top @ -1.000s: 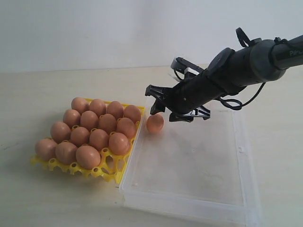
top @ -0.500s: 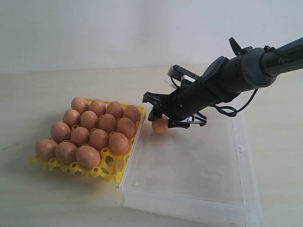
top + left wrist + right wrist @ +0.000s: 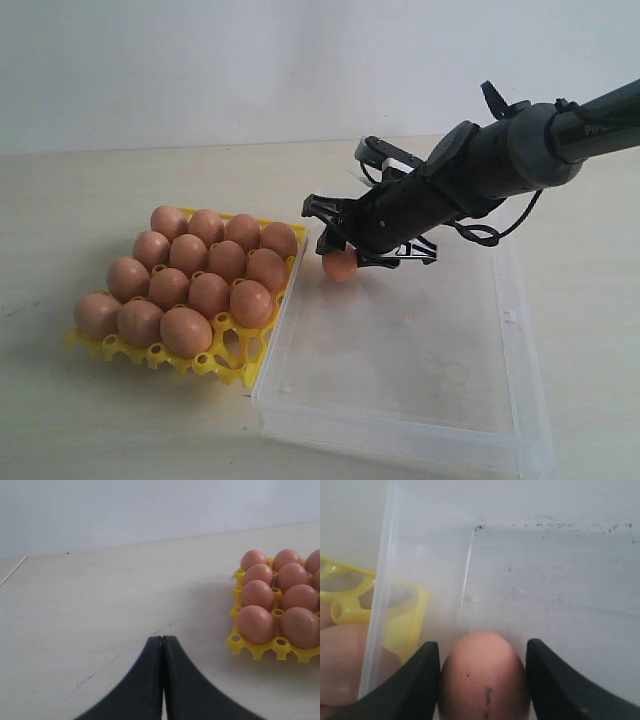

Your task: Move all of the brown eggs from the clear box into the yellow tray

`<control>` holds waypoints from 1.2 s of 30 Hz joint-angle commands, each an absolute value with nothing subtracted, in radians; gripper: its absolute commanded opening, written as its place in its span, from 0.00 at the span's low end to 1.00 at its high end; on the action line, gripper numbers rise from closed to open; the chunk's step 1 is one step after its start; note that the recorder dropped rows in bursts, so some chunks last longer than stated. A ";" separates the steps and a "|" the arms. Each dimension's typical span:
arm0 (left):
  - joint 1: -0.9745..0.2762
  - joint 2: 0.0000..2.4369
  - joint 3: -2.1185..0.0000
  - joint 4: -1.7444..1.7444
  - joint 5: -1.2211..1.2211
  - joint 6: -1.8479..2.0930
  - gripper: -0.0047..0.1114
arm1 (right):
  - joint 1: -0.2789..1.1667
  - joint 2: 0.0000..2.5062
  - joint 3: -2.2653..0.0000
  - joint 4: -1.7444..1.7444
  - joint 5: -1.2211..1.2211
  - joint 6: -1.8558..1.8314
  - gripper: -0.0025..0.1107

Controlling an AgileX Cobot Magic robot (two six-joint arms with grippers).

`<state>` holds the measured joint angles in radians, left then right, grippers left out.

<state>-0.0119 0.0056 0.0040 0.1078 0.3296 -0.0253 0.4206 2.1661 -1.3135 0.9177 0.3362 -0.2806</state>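
One brown egg (image 3: 340,265) sits low in the clear box (image 3: 400,345), in the far corner beside the tray. My right gripper (image 3: 343,254) reaches down over it, and the wrist view shows the egg (image 3: 482,677) filling the gap of the gripper (image 3: 482,645), both fingers against its sides. The yellow tray (image 3: 236,366) left of the box holds several brown eggs (image 3: 190,255). My left gripper (image 3: 162,639) is shut with nothing in it over bare table, the tray (image 3: 254,650) and its eggs (image 3: 272,587) off to one side.
The box's thin wall (image 3: 385,580) stands between the held egg and the tray's edge (image 3: 350,610). The right arm (image 3: 500,160) stretches in over the box's far side. Pale tabletop (image 3: 120,420) surrounds both containers.
The right gripper dropped onto the last egg in the box and its fingers drew in around it. The egg shifted slightly toward the arm. The tray is unchanged.
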 commanded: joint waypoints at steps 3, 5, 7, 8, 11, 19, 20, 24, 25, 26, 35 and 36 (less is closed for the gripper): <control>-0.011 0.000 0.000 0.101 0.316 -0.030 0.04 | 0.423 2.177 -1.314 0.864 0.316 -0.321 0.02; -0.011 0.000 0.000 0.101 0.316 -0.030 0.04 | 0.423 2.173 -1.314 0.854 0.316 -0.321 0.02; -0.011 0.000 0.000 0.101 0.316 -0.030 0.04 | 0.425 2.160 -1.314 0.846 0.316 -0.321 0.02; -0.011 0.000 0.000 0.101 0.316 -0.030 0.04 | 0.425 2.146 -1.314 0.831 0.316 -0.321 0.02; -0.011 0.000 0.000 0.101 0.316 -0.030 0.04 | 0.425 2.095 -1.314 0.781 0.297 -0.321 0.02; -0.011 0.000 0.000 0.101 0.316 -0.030 0.04 | 0.490 1.892 -1.181 0.714 0.105 -0.321 0.02; -0.011 0.000 0.000 0.101 0.316 -0.030 0.04 | 0.510 1.867 -1.156 0.703 0.074 -0.321 0.02; -0.011 0.000 0.000 0.101 0.316 -0.030 0.04 | 0.597 1.793 -1.073 0.682 -0.038 -0.321 0.02; -0.011 0.000 0.000 0.101 0.316 -0.030 0.04 | 0.623 1.782 -1.058 0.672 -0.065 -0.321 0.02; -0.011 0.000 0.000 0.101 0.316 -0.030 0.04 | 0.651 1.775 -1.048 0.665 -0.085 -0.321 0.02; -0.011 0.000 0.000 0.101 0.316 -0.030 0.04 | 0.864 1.795 -1.034 0.567 -0.314 -0.314 0.02; -0.011 0.000 0.000 0.101 0.316 -0.030 0.04 | 0.880 1.806 -1.034 0.562 -0.341 -0.314 0.02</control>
